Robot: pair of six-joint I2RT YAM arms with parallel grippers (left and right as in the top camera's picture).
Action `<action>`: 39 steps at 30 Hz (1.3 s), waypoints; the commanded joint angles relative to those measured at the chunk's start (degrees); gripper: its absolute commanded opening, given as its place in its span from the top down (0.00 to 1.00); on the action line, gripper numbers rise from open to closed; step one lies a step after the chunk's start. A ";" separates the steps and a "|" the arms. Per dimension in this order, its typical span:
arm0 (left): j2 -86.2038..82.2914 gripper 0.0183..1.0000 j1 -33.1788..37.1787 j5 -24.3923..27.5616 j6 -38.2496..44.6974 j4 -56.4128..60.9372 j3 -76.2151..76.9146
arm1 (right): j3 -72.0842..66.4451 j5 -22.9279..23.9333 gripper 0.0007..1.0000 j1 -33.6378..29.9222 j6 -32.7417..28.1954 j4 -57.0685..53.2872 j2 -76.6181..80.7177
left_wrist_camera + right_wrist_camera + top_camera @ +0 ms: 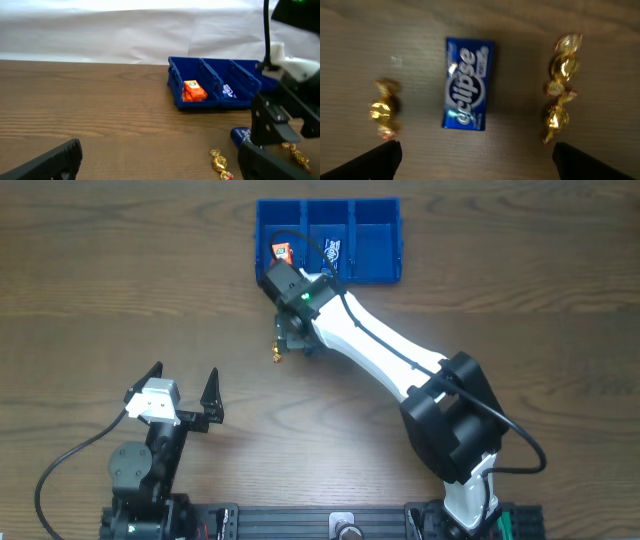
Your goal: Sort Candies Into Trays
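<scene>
Nearest the arm bases, the left gripper [183, 377] sits well above the wooden table [90, 290] on the left side. Its two fingers are spread wide apart and grasp nothing. It is well apart from every candy.

Farther up the table, the right arm reaches across toward the middle. The right gripper [474, 152] hovers above a blue pack [468, 90] that lies flat on the wood. Its fingers are released, spread wider than the pack, with nothing between them and clear of the wrapper. The pack lies between gold-wrapped sweets. A single gold candy [384, 110] is on one side. A pair of gold candies [563, 65] is on the other, lined up end to end and seemingly touching each other. Both the single candy and the pair lie near the pack but apart from it, and all of them rest on the bare table, outside the tray.

Farthest away stands the blue tray [378, 250], with three compartments side by side. In the top view an orange candy [282, 252] lies in the left compartment and a second blue pack [333, 250] lies in the middle one. The right arm's wrist covers part of the tray's near edge in that view. Beyond the tray, a white sheet [100, 30] hangs behind the table.
</scene>
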 commanded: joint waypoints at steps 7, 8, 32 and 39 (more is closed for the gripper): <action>-0.35 0.00 -0.17 1.09 0.20 -1.79 -1.18 | -1.51 -0.02 0.00 -0.15 1.90 5.73 5.79; -0.35 0.00 -0.20 1.09 0.20 -1.79 -1.18 | -1.51 -0.02 0.00 -0.20 1.90 6.03 6.03; -0.35 0.00 -0.20 1.09 0.20 -1.79 -1.18 | -1.49 -0.04 0.70 -1.22 2.05 8.44 8.41; -0.35 0.00 -0.20 1.09 0.20 -1.79 -1.18 | 2.16 5.88 0.77 -1.88 -3.21 4.50 -4.44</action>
